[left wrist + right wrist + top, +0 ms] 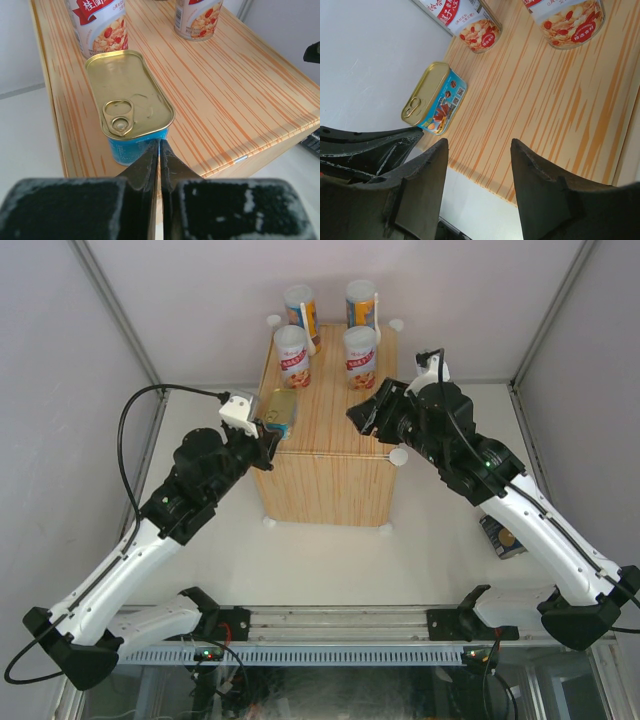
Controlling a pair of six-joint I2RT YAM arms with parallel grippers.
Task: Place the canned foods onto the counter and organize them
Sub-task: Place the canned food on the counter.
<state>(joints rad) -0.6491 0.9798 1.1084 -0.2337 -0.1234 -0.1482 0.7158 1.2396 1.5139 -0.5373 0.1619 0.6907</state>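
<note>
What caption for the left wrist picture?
Shut left hand at the near end of a gold-blue tin on the counter.

White tabletop between pale grey walls, metal corner posts, soft even light.

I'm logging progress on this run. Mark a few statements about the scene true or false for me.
The flat gold-lidded blue tin lies on the light wood-grain counter. True.
The left gripper clamps that tin. False: its fingers are shut together at the tin's near end.
The right gripper is open and empty. True.
Every container is on the counter. False: a dark container sits on the white table by the right arm.
</note>
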